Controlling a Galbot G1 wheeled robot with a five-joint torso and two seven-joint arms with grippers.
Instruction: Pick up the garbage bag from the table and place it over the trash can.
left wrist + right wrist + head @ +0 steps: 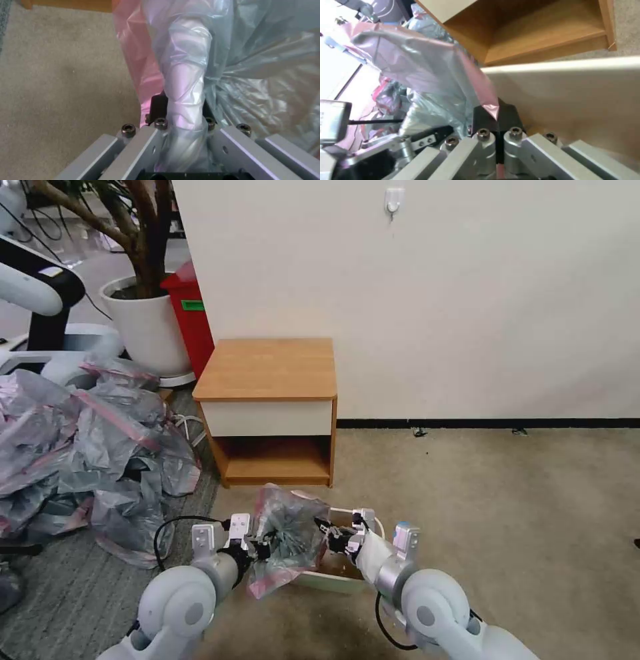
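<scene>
The crinkly grey bag with a pink edge hangs between the left gripper and right gripper, both pinched tight on it.

Both tools, left tool and right tool, pinch the garbage bag between them above the trash can, before the bare worktop.

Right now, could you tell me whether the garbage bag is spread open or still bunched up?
Bunched: the garbage bag hangs crumpled between the left end effector and right end effector, gathered in folds above the trash can.
</scene>
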